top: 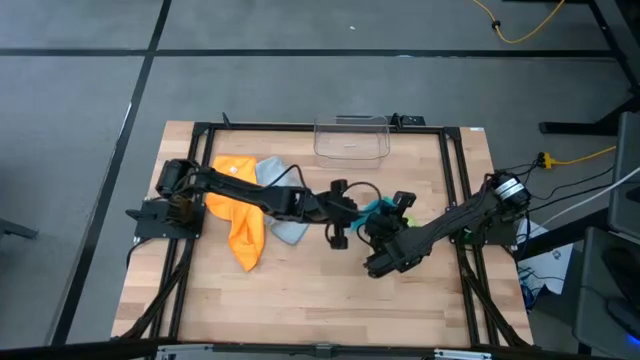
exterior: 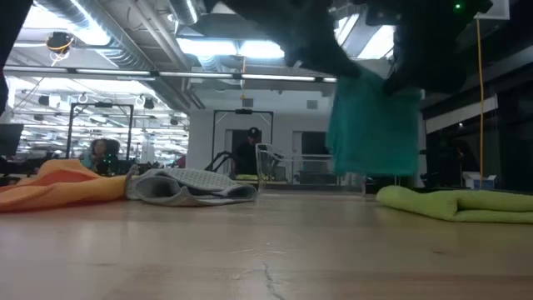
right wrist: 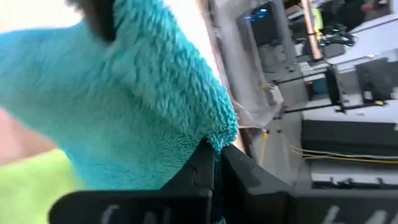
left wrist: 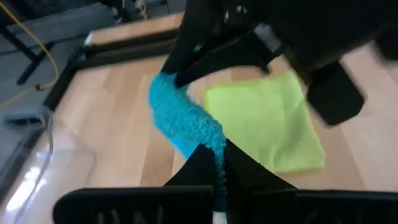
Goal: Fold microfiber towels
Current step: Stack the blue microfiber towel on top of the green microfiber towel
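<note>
A teal towel (exterior: 375, 125) hangs in the air over the table's middle, held between my two grippers; it also shows in the high view (top: 376, 207). My left gripper (left wrist: 219, 163) and my right gripper (right wrist: 217, 155) are both shut on it. A folded lime green towel (exterior: 454, 202) lies flat on the table below them and shows in the left wrist view (left wrist: 267, 118). An orange towel (top: 240, 215) and a grey towel (top: 283, 228) lie crumpled at the table's left. My left gripper pinches the teal towel's upper edge at one end (left wrist: 214, 142) between its two fingers. The towel is bunched along the edge that runs to the other gripper and hangs clear of the table. My right gripper pinches the teal towel at a corner (right wrist: 221, 138) between its two fingers. The cloth hangs below the hold, clear of the table, above the lime green towel.
A clear plastic bin (top: 352, 137) stands at the table's far edge. A dark frame (top: 300, 128) runs around the wooden table top. People show in the room beyond the table (exterior: 250, 150).
</note>
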{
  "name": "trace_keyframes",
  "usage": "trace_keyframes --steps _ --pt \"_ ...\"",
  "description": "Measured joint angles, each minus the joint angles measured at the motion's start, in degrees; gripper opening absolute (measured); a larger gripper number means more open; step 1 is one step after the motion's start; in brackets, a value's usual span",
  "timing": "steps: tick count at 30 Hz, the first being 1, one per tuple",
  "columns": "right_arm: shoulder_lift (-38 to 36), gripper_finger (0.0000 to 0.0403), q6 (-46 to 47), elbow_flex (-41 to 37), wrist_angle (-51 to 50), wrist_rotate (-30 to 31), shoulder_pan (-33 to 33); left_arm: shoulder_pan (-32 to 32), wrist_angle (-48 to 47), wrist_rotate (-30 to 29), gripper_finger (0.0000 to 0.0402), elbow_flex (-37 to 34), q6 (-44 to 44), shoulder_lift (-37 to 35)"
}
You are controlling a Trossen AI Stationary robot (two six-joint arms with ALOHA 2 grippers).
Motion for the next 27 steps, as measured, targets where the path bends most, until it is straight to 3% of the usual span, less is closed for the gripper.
trace_keyframes --steps 7,16,21,27 --pt "-0.4 0.0006 5.1 -0.2 -8.3 0.7 0.0 0.9 -0.7 0.3 0.0000 7.5 4.5 4.4" --pt "-0.9 0.0006 5.0 -0.5 -8.8 0.2 0.0 3.2 -3.0 1.1 0.0000 12.3 6.1 8.7" --pt "-4.4 0.0006 8.8 -7.3 -8.6 -2.8 0.0 3.5 -3.1 1.0 0.0000 12.4 6.1 8.9" --pt "-9.7 0.0006 16.9 -13.3 -8.1 -2.1 1.6 4.9 -1.4 1.7 0.0000 12.4 6.3 9.3"
